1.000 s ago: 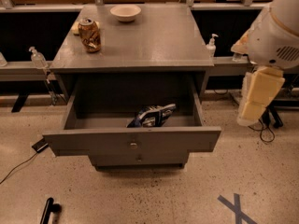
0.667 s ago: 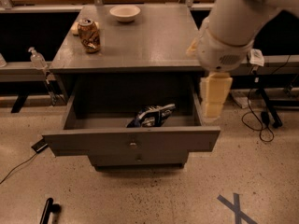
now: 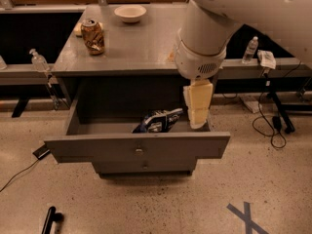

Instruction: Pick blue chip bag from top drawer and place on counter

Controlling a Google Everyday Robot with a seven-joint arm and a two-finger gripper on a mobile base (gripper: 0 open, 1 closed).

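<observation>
While the blue chip bag [image 3: 158, 121] lay inside the open top drawer [image 3: 136, 149], the tool [image 3: 198, 122] hung just right of it, above the tabletop's level; its spread could not be told.

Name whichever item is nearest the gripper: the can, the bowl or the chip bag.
The blue chip bag, lying in the open top drawer right beside the gripper there; the can and bowl stand up on the counter, farther off.

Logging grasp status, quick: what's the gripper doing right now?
Gripper: open or shut cannot be told; it hangs over the top drawer's right end, beside the blue chip bag lying inside.
</observation>
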